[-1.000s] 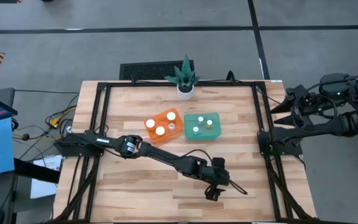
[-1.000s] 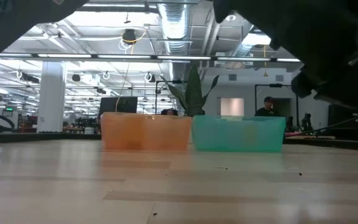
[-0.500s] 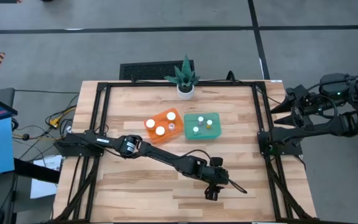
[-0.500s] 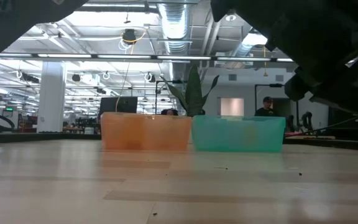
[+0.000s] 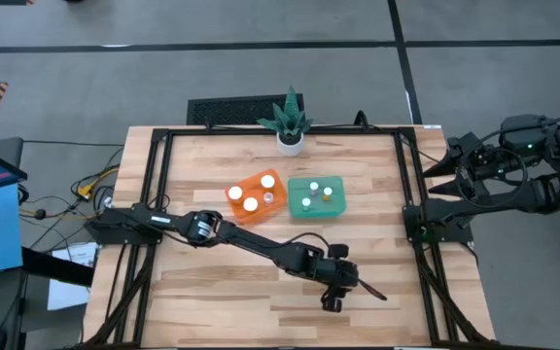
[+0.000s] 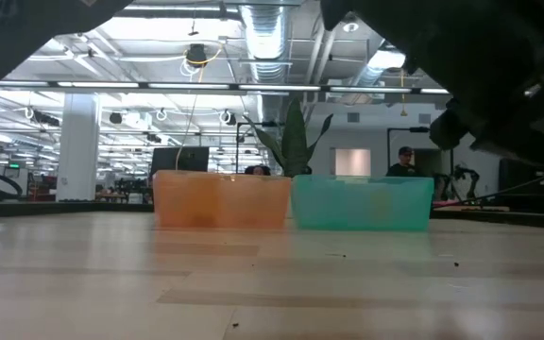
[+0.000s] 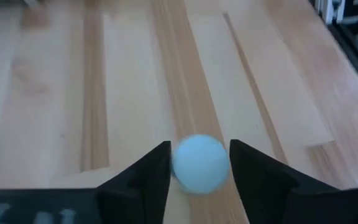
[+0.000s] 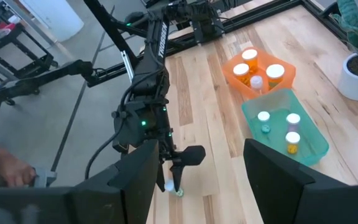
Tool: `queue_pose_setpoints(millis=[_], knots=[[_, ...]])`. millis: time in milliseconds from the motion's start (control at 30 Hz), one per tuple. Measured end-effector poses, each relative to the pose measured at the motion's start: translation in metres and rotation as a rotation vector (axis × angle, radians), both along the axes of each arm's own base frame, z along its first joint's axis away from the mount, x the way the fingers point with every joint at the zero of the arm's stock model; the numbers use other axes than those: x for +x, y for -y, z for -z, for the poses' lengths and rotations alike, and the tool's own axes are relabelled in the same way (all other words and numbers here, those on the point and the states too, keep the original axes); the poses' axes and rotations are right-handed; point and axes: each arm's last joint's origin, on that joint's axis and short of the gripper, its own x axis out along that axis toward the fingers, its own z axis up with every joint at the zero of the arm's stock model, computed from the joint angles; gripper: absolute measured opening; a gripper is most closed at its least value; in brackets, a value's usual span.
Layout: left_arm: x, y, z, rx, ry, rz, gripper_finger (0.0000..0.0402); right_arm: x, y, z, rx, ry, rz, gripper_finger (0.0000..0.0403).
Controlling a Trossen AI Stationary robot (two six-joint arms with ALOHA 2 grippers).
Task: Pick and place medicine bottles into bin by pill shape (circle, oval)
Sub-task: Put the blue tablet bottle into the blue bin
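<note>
- Since a second ago we see the left gripper [image 5: 332,303] shift slightly on the table [image 5: 202,292], and its fingers [image 7: 143,180] have drawn in from a wide spread to sit on either side of a bottle's white cap [image 7: 199,163].
- We see that bottle standing on the bare wood in front of the green bin [image 5: 317,197], well apart from it, near the table's front edge.
- Both fingers look to be touching the cap's sides in the left wrist view; we cannot tell whether the pinch is firm yet.
- We count four white-capped bottles in the orange bin [image 5: 256,195], which sits just to the left of the green bin, touching it.
- We count about three or four small bottles inside the green bin.
- Behind the green bin, near the table's back edge, we see a potted plant [image 5: 289,122].
- Off the table, far to the right of the green bin, we see the right gripper [image 5: 430,167] waiting with its fingers spread and nothing between them.
</note>
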Motion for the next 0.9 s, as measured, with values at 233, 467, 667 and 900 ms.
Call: queue_pose_setpoints(millis=[233, 467, 667, 900], knots=[[-0.001, -0.003, -0.010, 0.020, 0.018, -0.031, 0.0107, 0.000, 0.000, 0.000, -0.001, 0.000, 0.000, 0.0243], [-0.005, -0.005, -0.014, 0.024, -0.021, -0.054, 0.0117, 0.000, 0.000, 0.000, -0.001, 0.000, 0.000, 0.0243], [-0.015, -0.022, -0.055, 0.046, -0.018, -0.142, 0.0112, 0.000, 0.000, 0.000, -0.001, 0.000, 0.000, 0.0243], [-0.037, -0.072, -0.130, 0.122, 0.084, -0.463, 0.0115, 0.000, 0.000, 0.000, -0.001, 0.000, 0.001, 0.0243]])
